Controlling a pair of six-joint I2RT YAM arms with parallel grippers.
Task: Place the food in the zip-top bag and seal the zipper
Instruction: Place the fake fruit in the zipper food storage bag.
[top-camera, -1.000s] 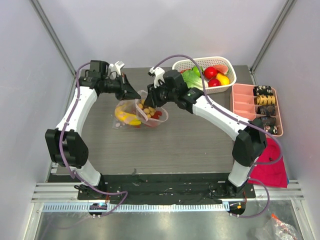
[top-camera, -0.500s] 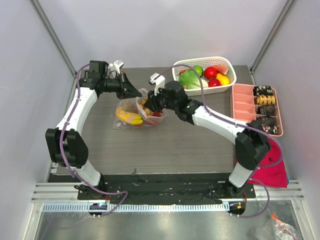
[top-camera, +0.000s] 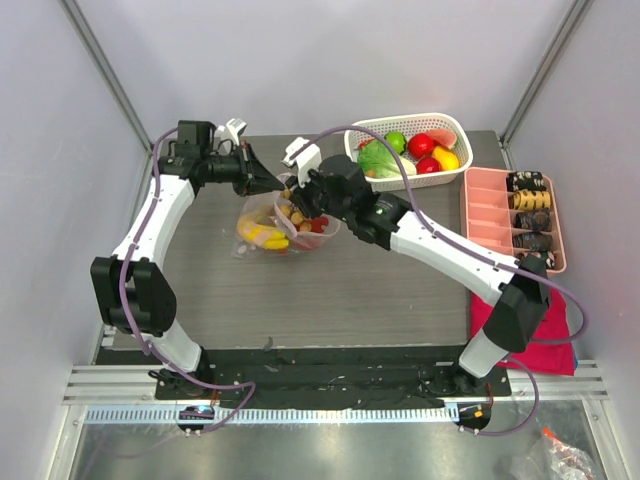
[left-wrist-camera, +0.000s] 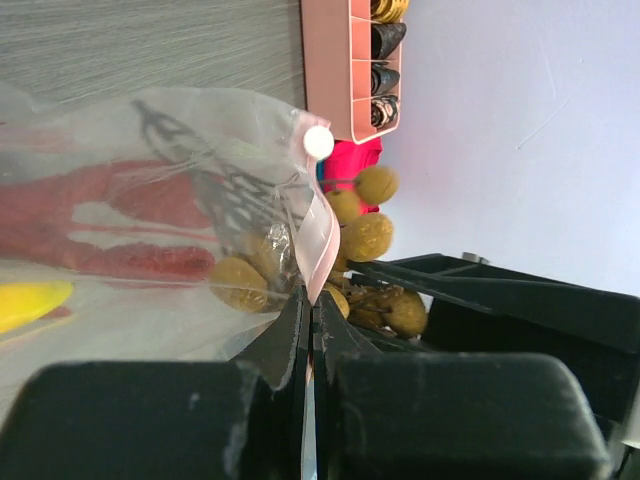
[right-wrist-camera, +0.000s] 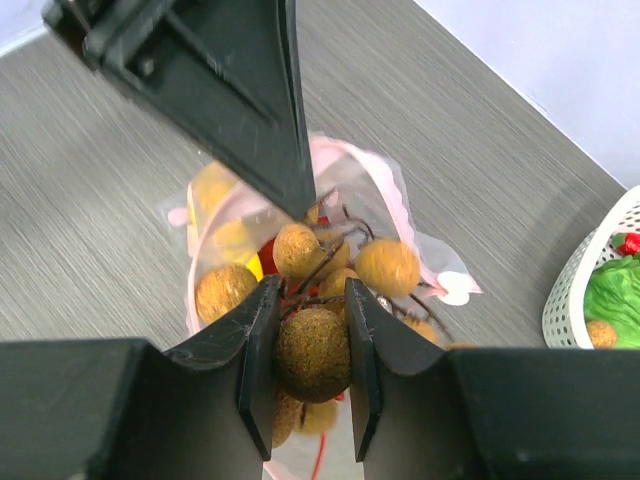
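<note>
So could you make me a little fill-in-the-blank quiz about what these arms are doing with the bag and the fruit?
The left gripper is pinched shut on the pink edge strip of the clear ____.
The right gripper holds a cluster of ____ berries at its open mouth.
The yellow fruit inside the bag are ____.
The green lettuce sits in the white ____.
Missing words: bag, brown, bananas, basket.
</note>
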